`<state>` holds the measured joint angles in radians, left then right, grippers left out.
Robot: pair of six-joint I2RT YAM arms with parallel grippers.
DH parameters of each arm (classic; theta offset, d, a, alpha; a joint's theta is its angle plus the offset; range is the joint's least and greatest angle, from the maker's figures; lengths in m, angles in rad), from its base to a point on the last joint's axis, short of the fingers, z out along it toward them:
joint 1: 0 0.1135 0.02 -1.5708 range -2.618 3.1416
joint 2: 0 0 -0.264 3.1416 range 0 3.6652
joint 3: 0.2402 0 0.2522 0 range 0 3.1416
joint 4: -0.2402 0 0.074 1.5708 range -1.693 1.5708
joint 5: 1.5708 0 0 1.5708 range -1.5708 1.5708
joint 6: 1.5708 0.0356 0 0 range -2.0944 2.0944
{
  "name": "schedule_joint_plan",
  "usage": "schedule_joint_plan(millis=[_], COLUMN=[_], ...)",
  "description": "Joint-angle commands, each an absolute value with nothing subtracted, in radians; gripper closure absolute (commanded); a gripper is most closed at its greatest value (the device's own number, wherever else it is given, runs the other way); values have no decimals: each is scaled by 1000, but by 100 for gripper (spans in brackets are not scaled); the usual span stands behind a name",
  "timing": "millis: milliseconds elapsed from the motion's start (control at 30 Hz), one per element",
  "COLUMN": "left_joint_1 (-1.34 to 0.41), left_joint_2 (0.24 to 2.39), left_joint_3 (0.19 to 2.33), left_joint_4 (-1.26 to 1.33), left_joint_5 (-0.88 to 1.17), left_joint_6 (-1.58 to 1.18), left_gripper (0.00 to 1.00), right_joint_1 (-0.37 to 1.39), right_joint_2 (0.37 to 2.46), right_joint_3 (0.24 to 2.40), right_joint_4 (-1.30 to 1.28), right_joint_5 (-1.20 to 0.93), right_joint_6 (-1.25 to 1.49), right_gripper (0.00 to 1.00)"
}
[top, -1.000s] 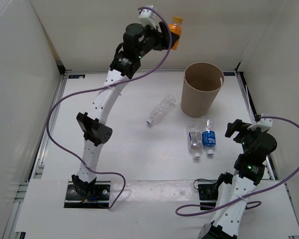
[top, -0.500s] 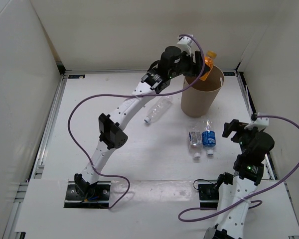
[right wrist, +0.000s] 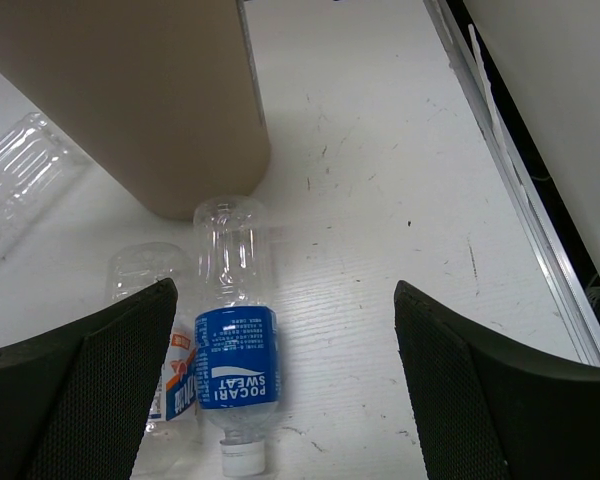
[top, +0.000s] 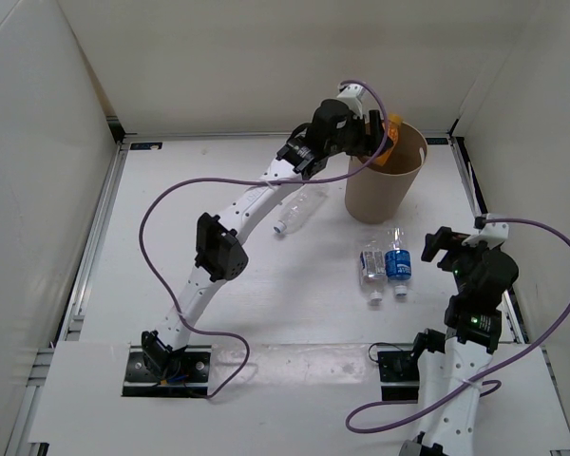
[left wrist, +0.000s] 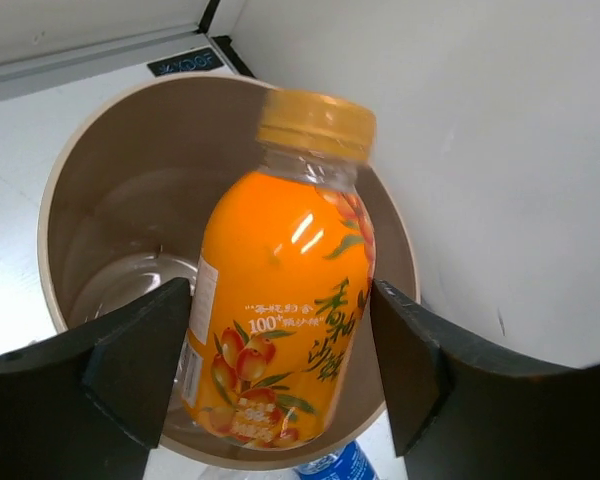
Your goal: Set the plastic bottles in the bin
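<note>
Left fingers (left wrist: 130,370) are opening around the orange bottle (left wrist: 280,310), one on each side of its label, with the cap pointing away from my wrist. A second ago I held it high near the back wall, well to the left of the bin (top: 385,195). Since then my arm has swung across, and the bottle now hangs tilted over the bin's open mouth, toward the far side of the rim. I judge the carry finished. What is left for this bottle is to finish letting go, and it should drop inside. From my wrist the bin looks bare at the bottom, so this would be the first one in.

I count four bottles. One is between my left fingers and three lie on the bench (top: 218,171). The longer clear bottle (top: 299,211) lies to the left of the bin. The pale-label bottle (top: 370,264) and the blue-label bottle (top: 397,263) lie side by side just in front of it, caps toward my bases. There is one bin. My right fingers (right wrist: 110,370) are spread wide, grasping nothing, and hover to the right of that pair.
</note>
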<state>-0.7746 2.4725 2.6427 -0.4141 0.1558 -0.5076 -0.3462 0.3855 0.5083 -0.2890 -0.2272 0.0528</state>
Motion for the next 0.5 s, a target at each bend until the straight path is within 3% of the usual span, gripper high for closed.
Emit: schedule_joint_plan(millis=[0,233,367,467], left_joint_1=[-776,-772,-750,-720], left_joint_2=[2401,2286,2151,2030], left_joint_3=[2631,2599,2593,2461], left_joint_4=[-425,-439,-472,-448], left_joint_5=[138,109,63,2], left_joint_6=[-477,-344,-195,-59], left_gripper=[16,0,0,0], right_joint_1=[-331,-333,-334,-333], right_joint_2=[376,377,379,374], right_joint_3=[529,514,506,497], right_joint_4=[-268,-249,-236,-256], right_joint_5=[-196,-202,-229,-216], right_joint_6=[54,115,97,94], right_gripper=[10,10,10,10])
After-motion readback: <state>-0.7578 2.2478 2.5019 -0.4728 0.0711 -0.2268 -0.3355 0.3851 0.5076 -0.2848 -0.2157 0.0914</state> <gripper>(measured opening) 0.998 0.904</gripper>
